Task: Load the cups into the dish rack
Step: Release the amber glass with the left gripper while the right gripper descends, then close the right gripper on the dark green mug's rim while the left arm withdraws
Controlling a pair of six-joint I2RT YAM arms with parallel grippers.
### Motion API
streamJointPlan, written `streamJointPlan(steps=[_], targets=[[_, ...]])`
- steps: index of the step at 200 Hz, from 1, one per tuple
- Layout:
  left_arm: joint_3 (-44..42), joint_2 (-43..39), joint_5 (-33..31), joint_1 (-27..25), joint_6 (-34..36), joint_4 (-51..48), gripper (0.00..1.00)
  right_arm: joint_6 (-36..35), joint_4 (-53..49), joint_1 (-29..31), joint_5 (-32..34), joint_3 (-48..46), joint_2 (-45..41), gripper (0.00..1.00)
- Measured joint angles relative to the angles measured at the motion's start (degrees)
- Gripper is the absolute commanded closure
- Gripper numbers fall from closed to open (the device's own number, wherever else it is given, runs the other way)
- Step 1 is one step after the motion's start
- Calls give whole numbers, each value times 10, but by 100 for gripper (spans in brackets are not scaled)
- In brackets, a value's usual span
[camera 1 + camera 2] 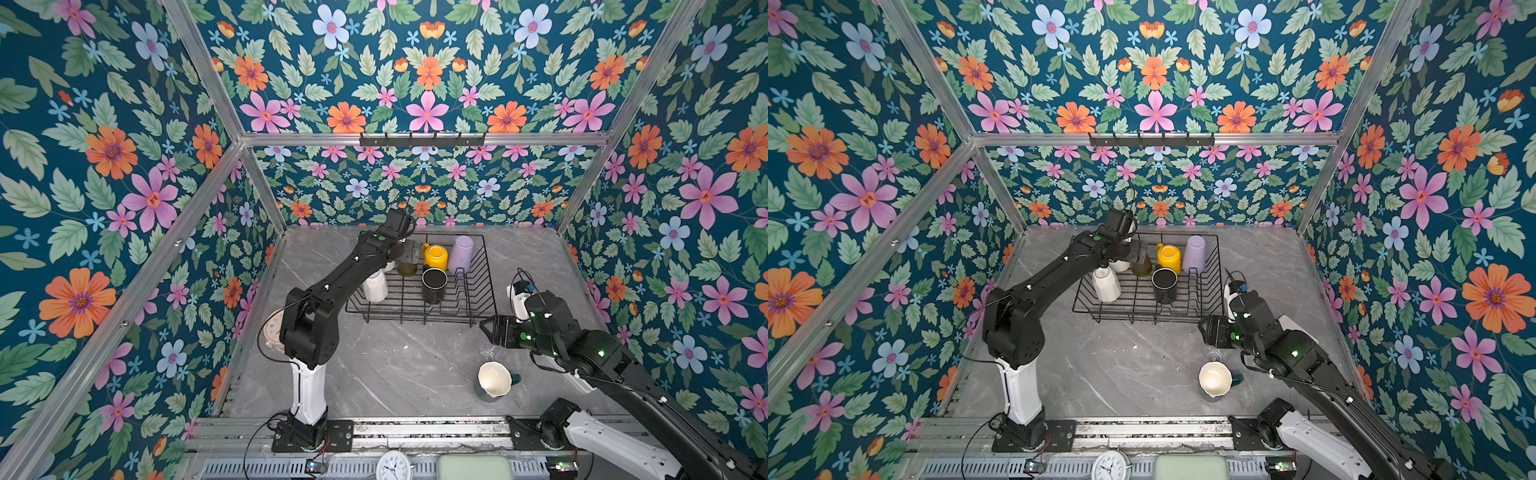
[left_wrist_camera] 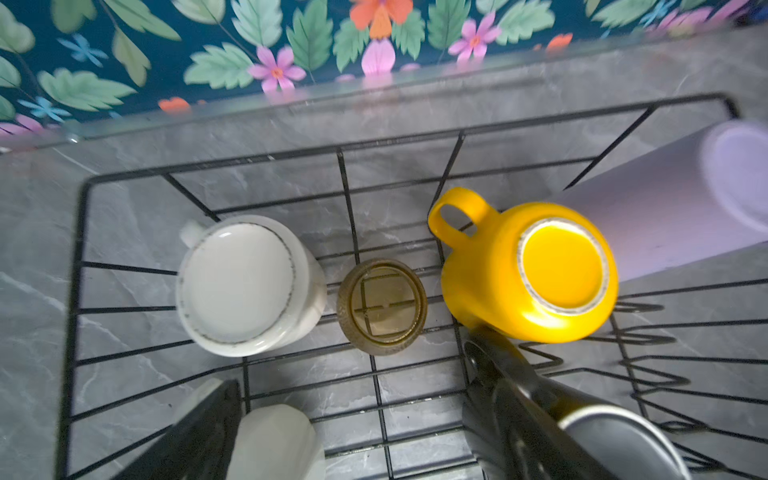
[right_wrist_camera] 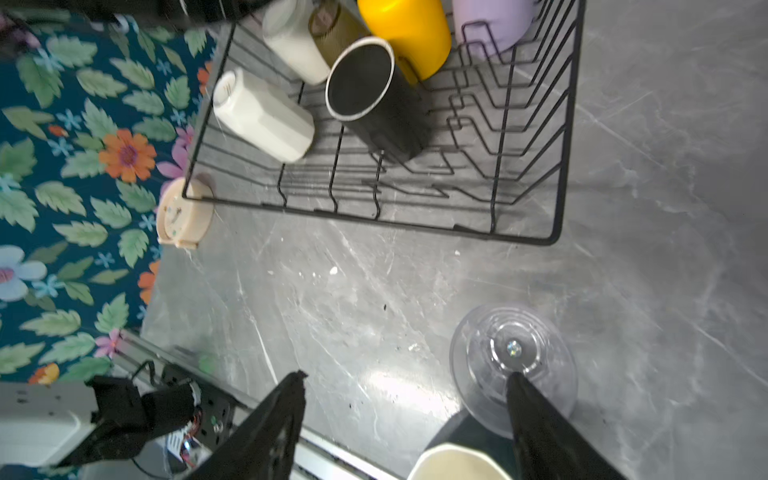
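Observation:
The black wire dish rack (image 1: pixel 415 320) (image 1: pixel 1219 286) stands at the back of the table in both top views. In it are a black mug (image 1: pixel 434 284), a cream mug (image 1: pixel 375 286), a yellow mug (image 2: pixel 528 270), a lilac tumbler (image 2: pixel 665 208), an upturned white mug (image 2: pixel 245 286) and an upturned amber glass (image 2: pixel 382 307). My left gripper (image 2: pixel 353 415) (image 1: pixel 410 252) hangs open just above the amber glass, holding nothing. Near the table's front right, my right gripper (image 3: pixel 407 399) (image 1: pixel 486 332) is open above the table. One finger overlaps the clear glass (image 3: pixel 513 353) (image 1: pixel 489 352). The teal mug with white inside (image 1: pixel 493 380) (image 3: pixel 457 461) stands beside the glass.
A beige round timer (image 3: pixel 183 214) (image 1: pixel 272 332) lies at the table's left edge, near the rack's front left corner. A black hook rail (image 1: pixel 422 140) hangs on the back wall. A white clock (image 1: pixel 392 465) and a green pad (image 1: pixel 473 467) sit in front of the arm bases.

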Motion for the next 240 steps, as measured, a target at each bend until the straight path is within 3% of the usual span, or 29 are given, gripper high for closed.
streamJointPlan(steps=[54, 112, 163, 240], targets=[[-177, -200, -30, 6, 0, 135, 0, 78, -107, 148, 90, 19, 51, 40], [-329, -362, -51, 27, -5, 226, 0, 209, -153, 267, 132, 14, 96, 50], [-388, -458, -61, 43, -16, 239, 0, 284, -147, 303, 136, -2, 148, 53], [-423, -523, -75, 49, -27, 248, 0, 314, -108, 305, 131, -47, 186, 62]])
